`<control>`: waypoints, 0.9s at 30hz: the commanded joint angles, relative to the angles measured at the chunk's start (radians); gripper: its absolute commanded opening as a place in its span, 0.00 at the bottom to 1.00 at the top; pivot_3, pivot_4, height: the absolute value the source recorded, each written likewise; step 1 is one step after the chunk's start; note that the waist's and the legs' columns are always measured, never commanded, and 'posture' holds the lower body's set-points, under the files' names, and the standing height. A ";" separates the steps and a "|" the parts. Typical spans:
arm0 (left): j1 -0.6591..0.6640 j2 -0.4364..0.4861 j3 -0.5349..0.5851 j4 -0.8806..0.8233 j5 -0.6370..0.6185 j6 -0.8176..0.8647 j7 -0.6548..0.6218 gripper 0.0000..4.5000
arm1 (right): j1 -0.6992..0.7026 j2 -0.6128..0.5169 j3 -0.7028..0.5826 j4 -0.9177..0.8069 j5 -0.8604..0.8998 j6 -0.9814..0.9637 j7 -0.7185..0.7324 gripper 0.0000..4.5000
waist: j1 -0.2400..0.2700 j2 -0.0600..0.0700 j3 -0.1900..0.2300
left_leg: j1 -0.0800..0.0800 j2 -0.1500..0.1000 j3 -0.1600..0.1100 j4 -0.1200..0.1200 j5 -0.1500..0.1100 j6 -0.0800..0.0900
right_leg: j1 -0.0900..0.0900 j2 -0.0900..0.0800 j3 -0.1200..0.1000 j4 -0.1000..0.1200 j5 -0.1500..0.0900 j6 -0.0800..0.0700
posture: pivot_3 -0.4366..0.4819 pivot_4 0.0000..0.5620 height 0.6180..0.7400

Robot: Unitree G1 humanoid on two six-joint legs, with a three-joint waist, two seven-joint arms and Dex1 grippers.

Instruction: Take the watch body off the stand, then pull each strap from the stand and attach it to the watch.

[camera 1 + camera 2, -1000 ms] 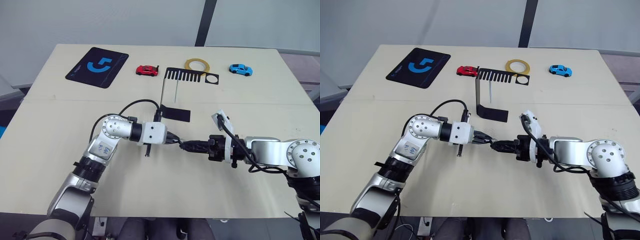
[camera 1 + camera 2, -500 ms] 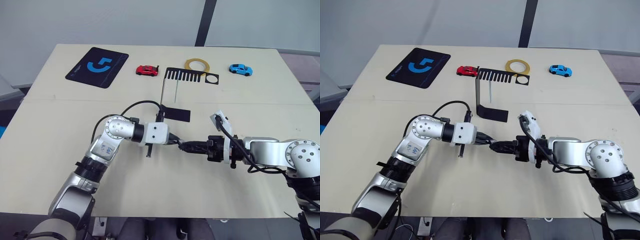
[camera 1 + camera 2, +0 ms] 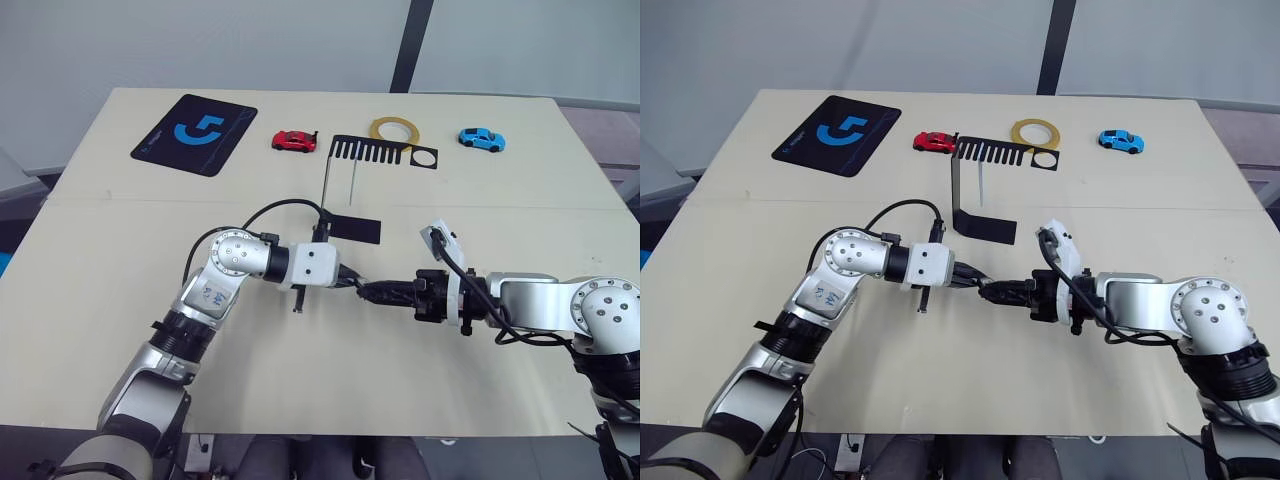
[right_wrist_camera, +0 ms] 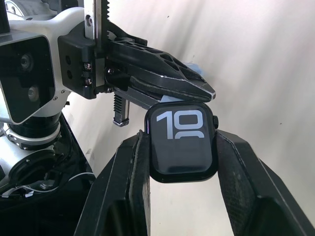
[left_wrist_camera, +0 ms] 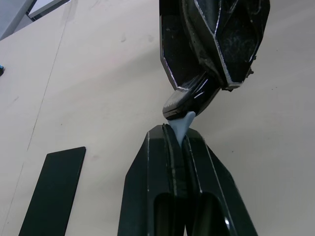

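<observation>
We are clamping the watch body (image 4: 182, 140) in the right tool (image 4: 181, 162), the left tool (image 5: 181, 142) pinching a strap (image 5: 182, 123); misalignment could jam it.

Both arms: silver-grey jointed housings, white wrist blocks, black cables looped alongside. Left gripper (image 3: 352, 285) and right gripper (image 3: 372, 293): black faceted fingers, visible screws.

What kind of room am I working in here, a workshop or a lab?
Most likely a lab or office test bench, not a workshop: a plain pale wooden table set against a light wall, laid out with staged props, namely a logo mouse pad, two toy cars and a tape roll.
</observation>
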 commanded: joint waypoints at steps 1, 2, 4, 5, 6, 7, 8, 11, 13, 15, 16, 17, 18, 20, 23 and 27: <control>-0.031 -0.030 -0.012 -0.033 -0.009 -0.019 0.014 0.00 | -0.021 0.010 0.003 -0.050 0.032 -0.012 0.004 0.34 | 0.000 0.000 0.000 | 0.000 0.000 0.000 0.000 0.000 0.000 | 0.000 0.000 0.000 0.000 0.000 0.000 | 0.48 0.27 0.93; -0.033 -0.031 -0.013 -0.032 -0.008 -0.019 0.015 0.00 | -0.020 0.010 0.003 -0.050 0.032 -0.012 0.004 0.34 | 0.000 0.000 0.000 | 0.000 0.000 0.000 0.000 0.000 0.000 | 0.000 0.000 0.000 0.000 0.000 0.000 | 0.48 0.27 0.93; -0.033 -0.032 -0.013 -0.033 -0.008 -0.019 0.015 0.00 | -0.019 0.010 0.003 -0.052 0.032 -0.013 0.004 0.34 | 0.000 0.000 0.000 | 0.000 0.000 0.000 0.000 0.000 0.000 | 0.000 0.000 0.000 0.000 0.000 0.000 | 0.48 0.27 0.93; -0.034 -0.032 -0.013 -0.034 -0.008 -0.019 0.016 0.00 | -0.018 0.009 0.002 -0.051 0.030 -0.012 0.004 0.34 | 0.000 0.000 0.000 | 0.000 0.000 0.000 0.000 0.000 0.000 | 0.000 0.000 0.000 0.000 0.000 0.000 | 0.48 0.27 0.93; -0.034 -0.032 -0.013 -0.034 -0.009 -0.019 0.016 0.00 | -0.017 0.009 0.002 -0.050 0.028 -0.012 0.005 0.34 | 0.000 0.000 0.000 | 0.000 0.000 0.000 0.000 0.000 0.000 | 0.000 0.000 0.000 0.000 0.000 0.000 | 0.48 0.27 0.93; -0.036 -0.031 -0.013 -0.033 -0.009 -0.020 0.016 0.00 | -0.016 0.008 0.001 -0.048 0.025 -0.011 0.005 0.34 | 0.000 0.000 0.000 | 0.000 0.000 0.000 0.000 0.000 0.000 | 0.000 0.000 0.000 0.000 0.000 0.000 | 0.48 0.27 0.93; -0.036 -0.031 -0.012 -0.033 -0.009 -0.020 0.016 0.00 | -0.016 0.008 0.000 -0.047 0.024 -0.011 0.006 0.34 | 0.000 0.000 0.000 | 0.000 0.000 0.000 0.000 0.000 0.000 | 0.000 0.000 0.000 0.000 0.000 0.000 | 0.48 0.27 0.93; -0.037 -0.029 -0.011 -0.034 -0.010 -0.019 0.014 0.00 | -0.012 0.005 -0.002 -0.048 0.014 -0.009 0.009 0.34 | 0.000 0.000 0.000 | 0.000 0.000 0.000 0.000 0.000 0.000 | 0.000 0.000 0.000 0.000 0.000 0.000 | 0.48 0.27 0.93; -0.036 -0.028 -0.011 -0.037 -0.010 -0.016 0.014 0.00 | -0.009 0.002 -0.004 -0.050 0.011 -0.008 0.010 0.34 | 0.000 0.000 0.000 | 0.000 0.000 0.000 0.000 0.000 0.000 | 0.000 0.000 0.000 0.000 0.000 0.000 | 0.48 0.27 0.93; -0.036 -0.028 -0.012 -0.038 -0.011 -0.014 0.014 0.00 | -0.007 0.002 -0.005 -0.049 0.011 -0.009 0.010 0.34 | 0.000 0.000 0.000 | 0.000 0.000 0.000 0.000 0.000 0.000 | 0.000 0.000 0.000 0.000 0.000 0.000 | 0.48 0.27 0.93; -0.036 -0.028 -0.012 -0.037 -0.011 -0.013 0.014 0.00 | -0.007 0.002 -0.006 -0.050 0.011 -0.009 0.010 0.34 | 0.000 0.000 0.000 | 0.000 0.000 0.000 0.000 0.000 0.000 | 0.000 0.000 0.000 0.000 0.000 0.000 | 0.48 0.27 0.93; -0.037 -0.028 -0.012 -0.037 -0.011 -0.013 0.014 0.00 | -0.007 0.003 -0.006 -0.050 0.012 -0.010 0.009 0.34 | 0.000 0.000 0.000 | 0.000 0.000 0.000 0.000 0.000 0.000 | 0.000 0.000 0.000 0.000 0.000 0.000 | 0.48 0.27 0.93; -0.037 -0.028 -0.012 -0.036 -0.011 -0.013 0.014 0.00 | -0.007 0.003 -0.006 -0.049 0.012 -0.010 0.009 0.34 | 0.000 0.000 0.000 | 0.000 0.000 0.000 0.000 0.000 0.000 | 0.000 0.000 0.000 0.000 0.000 0.000 | 0.48 0.27 0.93; -0.039 -0.030 -0.013 -0.035 -0.011 -0.013 0.014 0.00 | -0.009 0.004 -0.006 -0.049 0.015 -0.011 0.008 0.34 | 0.000 0.000 0.000 | 0.000 0.000 0.000 0.000 0.000 0.000 | 0.000 0.000 0.000 0.000 0.000 0.000 | 0.48 0.27 0.93; -0.040 -0.031 -0.013 -0.034 -0.011 -0.013 0.014 0.00 | -0.011 0.004 -0.006 -0.050 0.017 -0.012 0.007 0.34 | 0.000 0.000 0.000 | 0.000 0.000 0.000 0.000 0.000 0.000 | 0.000 0.000 0.000 0.000 0.000 0.000 | 0.48 0.27 0.93; -0.044 -0.034 -0.014 -0.029 -0.010 -0.013 0.017 0.00 | -0.013 0.004 -0.007 -0.047 0.015 -0.011 0.008 0.34 | 0.000 0.000 0.000 | 0.000 0.000 0.000 0.000 0.000 0.000 | 0.000 0.000 0.000 0.000 0.000 0.000 | 0.48 0.27 0.93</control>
